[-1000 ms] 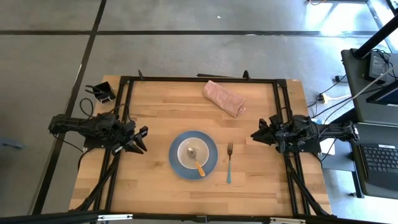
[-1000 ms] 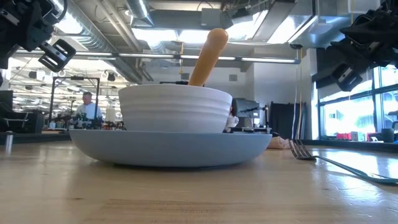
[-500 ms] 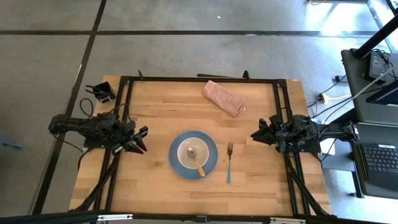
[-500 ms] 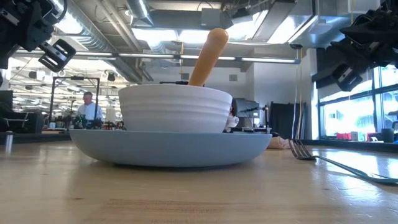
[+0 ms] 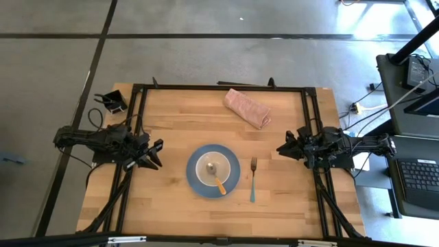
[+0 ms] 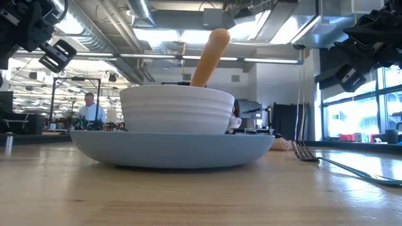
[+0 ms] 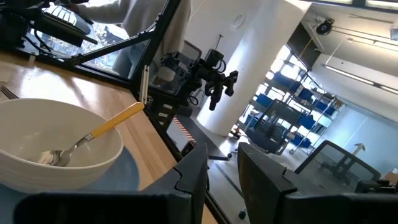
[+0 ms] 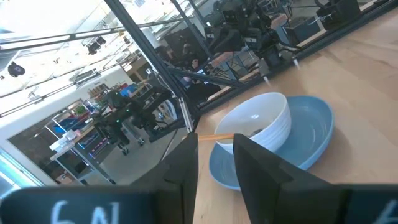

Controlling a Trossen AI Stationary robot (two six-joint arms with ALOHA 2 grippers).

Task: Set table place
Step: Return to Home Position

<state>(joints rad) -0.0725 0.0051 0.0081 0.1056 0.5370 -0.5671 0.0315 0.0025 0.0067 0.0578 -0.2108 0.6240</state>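
Note:
The round grey-blue plate (image 5: 213, 170) lies on the wooden table (image 5: 171, 116), a little left of the middle and toward the near edge. The white bowl (image 5: 211, 168) stands on the plate. The spoon lies in the bowl, and its orange handle (image 5: 219, 185) leans on the bowl's rim. The fork (image 5: 252, 180) lies flat on the table just right of the plate, its teal handle toward the near edge. My left gripper (image 5: 155, 154) hovers open and empty left of the plate. My right gripper (image 5: 282, 148) hovers open and empty right of the fork.
A folded pink cloth (image 5: 247, 108) lies near the table's far edge, right of the middle. A small black object (image 5: 113, 102) sits on the table's far left corner. Bare wood shows to the left of the plate and along the near edge.

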